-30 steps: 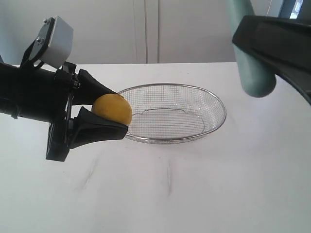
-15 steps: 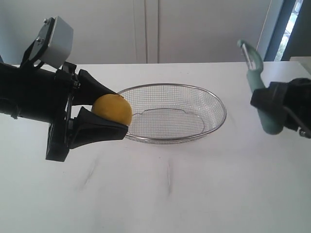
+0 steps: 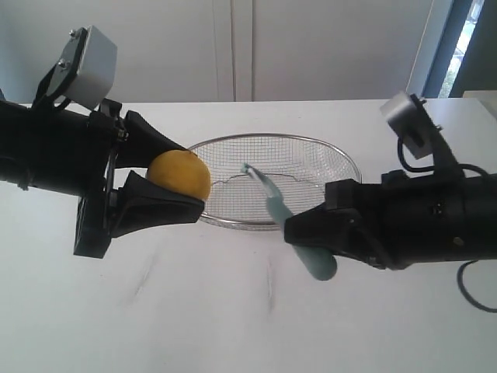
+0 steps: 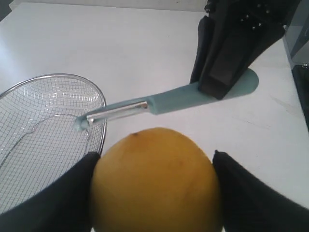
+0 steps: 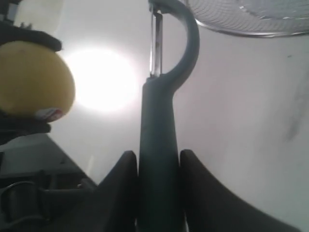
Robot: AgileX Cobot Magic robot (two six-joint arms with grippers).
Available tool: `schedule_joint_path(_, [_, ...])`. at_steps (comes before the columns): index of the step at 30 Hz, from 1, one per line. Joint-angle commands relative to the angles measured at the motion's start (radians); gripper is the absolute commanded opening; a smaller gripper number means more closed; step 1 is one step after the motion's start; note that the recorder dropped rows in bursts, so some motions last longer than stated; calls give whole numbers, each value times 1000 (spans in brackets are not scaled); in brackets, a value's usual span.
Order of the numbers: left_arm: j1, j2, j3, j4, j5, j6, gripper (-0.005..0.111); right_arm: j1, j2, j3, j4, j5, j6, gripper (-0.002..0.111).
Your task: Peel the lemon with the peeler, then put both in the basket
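The left claw (image 3: 192, 179) is clenched on the lemon (image 3: 178, 175), one finger above and one below, holding it in the air over the white bench (image 3: 233, 318). Just past the claw's tips, behind the lemon, is the rim of the wire basket (image 3: 345, 167).

Facing it, the right claw (image 3: 309, 239) grips the teal handle of the peeler (image 3: 273, 206) near its butt end, so most of the tool sticks out ahead of the fingers. The blade end points past the lemon, near it but not touching, close by the basket's rim. No peeled patch shows on the skin in view.

Three risks, as I judge them:
- The long overhang could let the peeler twist in the grip once the blade presses.
- The smooth, round lemon could roll or slip from between the two fingers under that push.
- The blade tip could catch the basket's mesh.
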Motion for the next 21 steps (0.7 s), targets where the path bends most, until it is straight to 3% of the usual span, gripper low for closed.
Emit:
schedule_joint_path(1, [-1, -3, -4, -38, -6, 2, 0, -5, 80, 0, 144, 95, -102, 0])
schedule_joint_path(9, [-1, -3, -4, -44, -22, 2, 0, 48, 165, 0, 292, 145, -180, 0])
schedule_joint_path(21, [-1, -3, -4, -44, -27, 2, 0, 146, 180, 0, 335, 69, -180, 0])
